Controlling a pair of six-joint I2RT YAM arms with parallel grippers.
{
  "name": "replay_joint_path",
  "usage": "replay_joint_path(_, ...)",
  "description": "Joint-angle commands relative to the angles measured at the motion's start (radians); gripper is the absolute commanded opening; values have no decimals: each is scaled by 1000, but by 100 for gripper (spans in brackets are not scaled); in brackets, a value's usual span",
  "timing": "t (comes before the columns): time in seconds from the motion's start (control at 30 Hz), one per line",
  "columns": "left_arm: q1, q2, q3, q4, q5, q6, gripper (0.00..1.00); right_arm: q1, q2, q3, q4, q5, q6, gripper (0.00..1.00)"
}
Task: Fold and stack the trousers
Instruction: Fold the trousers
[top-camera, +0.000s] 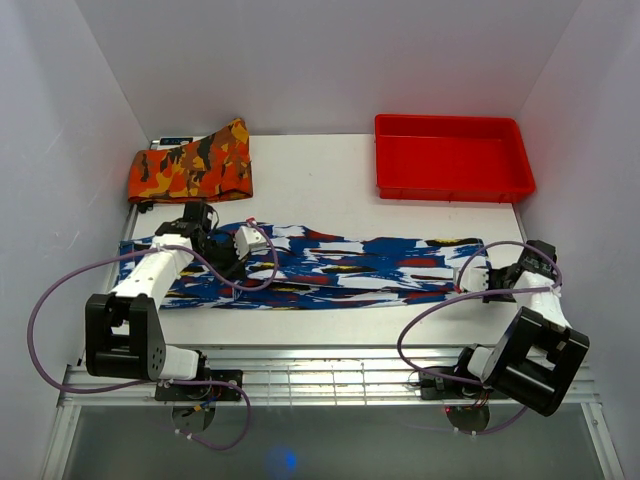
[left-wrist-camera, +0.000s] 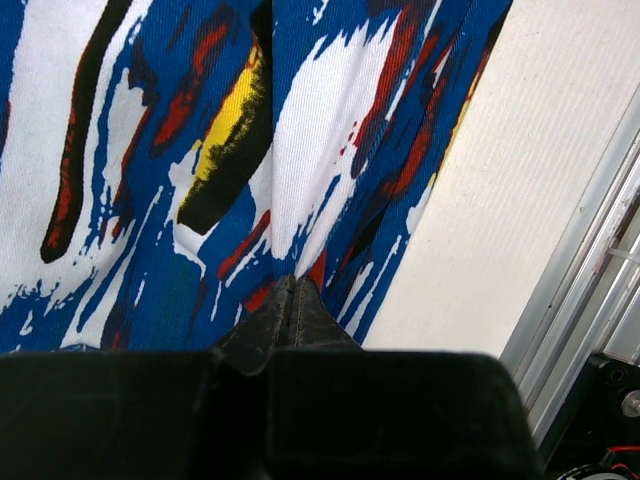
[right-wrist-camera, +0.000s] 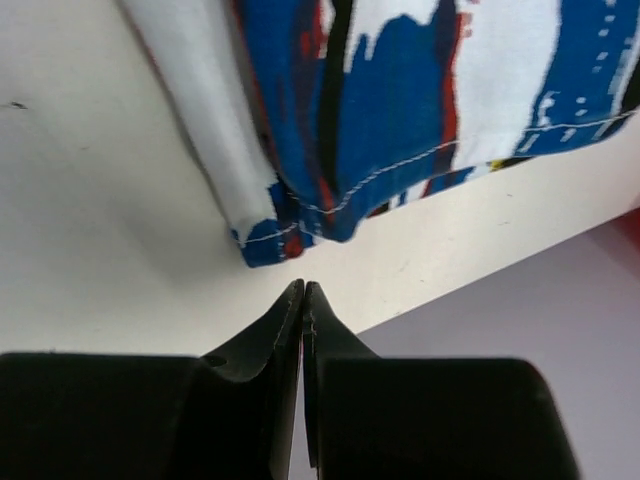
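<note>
The blue, white and red print trousers (top-camera: 330, 265) lie flat in a long strip across the middle of the table. My left gripper (top-camera: 218, 256) sits over their left part. In the left wrist view its fingers (left-wrist-camera: 290, 300) are pressed together with the tips down on the fabric (left-wrist-camera: 200, 150), and a fold of cloth is pinched between them. My right gripper (top-camera: 488, 280) is at the trousers' right end. In the right wrist view it (right-wrist-camera: 303, 292) is shut and empty, just short of the hem (right-wrist-camera: 300, 225), over bare table.
A folded orange, black and yellow camouflage garment (top-camera: 190, 168) lies at the back left. A red tray (top-camera: 452, 160) stands at the back right. A metal rail (top-camera: 330, 365) runs along the table's near edge. White walls close in both sides.
</note>
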Motion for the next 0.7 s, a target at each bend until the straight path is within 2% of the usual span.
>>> replay_joint_path(0.0,9,1,-18,-16,-18,22,0,-17,-3,-17,24,25,-145,8)
replay_joint_path(0.07,9,1,-18,-17,-18,19,4,-17,-2,-3,16,8,-103,8)
replay_joint_path(0.13,9,-4,-21,-17,-12,13,24,-16,5,54,-25,-38,-33,16)
replay_joint_path(0.17,9,-12,-24,-16,-6,7,39,-14,9,80,-42,-55,8,25)
replay_joint_path(0.23,9,-30,-30,2,20,-13,49,-13,43,164,-99,-84,153,32)
replay_joint_path(0.27,9,-47,-27,5,33,-24,52,-14,57,195,-116,-96,205,40)
replay_joint_path(0.33,9,-64,-16,4,72,-62,69,-16,104,293,-168,-113,360,47)
replay_joint_path(0.5,1,-133,22,30,109,-145,74,-22,158,462,-303,-205,656,50)
replay_joint_path(0.6,3,-160,28,105,76,-246,75,-20,219,549,-398,-241,907,49)
replay_joint_path(0.63,3,-164,24,134,54,-330,75,-20,235,557,-410,-244,1037,48)
replay_joint_path(0.67,3,-164,21,160,9,-370,76,-20,244,554,-418,-251,1097,48)
